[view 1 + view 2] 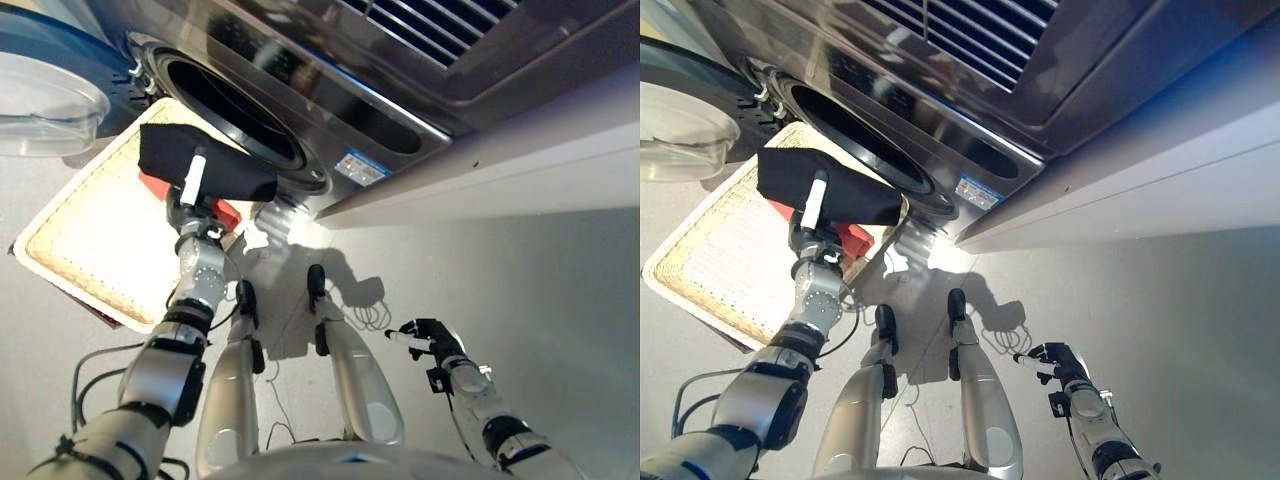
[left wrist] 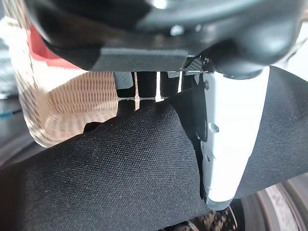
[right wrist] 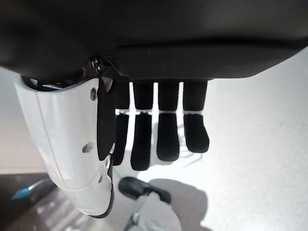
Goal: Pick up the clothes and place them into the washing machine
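Observation:
My left hand (image 1: 190, 205) is shut on a black garment (image 1: 205, 165), its white-covered thumb (image 2: 233, 139) pressed over the cloth, which it holds above the wicker basket (image 1: 90, 235) just below the washing machine's open drum (image 1: 235, 110). The black garment also shows in the left wrist view (image 2: 110, 178). A red garment (image 1: 225, 210) lies in the basket under the hand. My right hand (image 1: 425, 340) hangs low at the right over the floor, fingers straight and empty; its fingers (image 3: 159, 130) show in the right wrist view.
The machine's round door (image 1: 45, 90) stands open at the upper left. A pale cabinet front (image 1: 520, 170) runs along the right beside the machine. A grey floor (image 1: 560, 300) spreads at the right.

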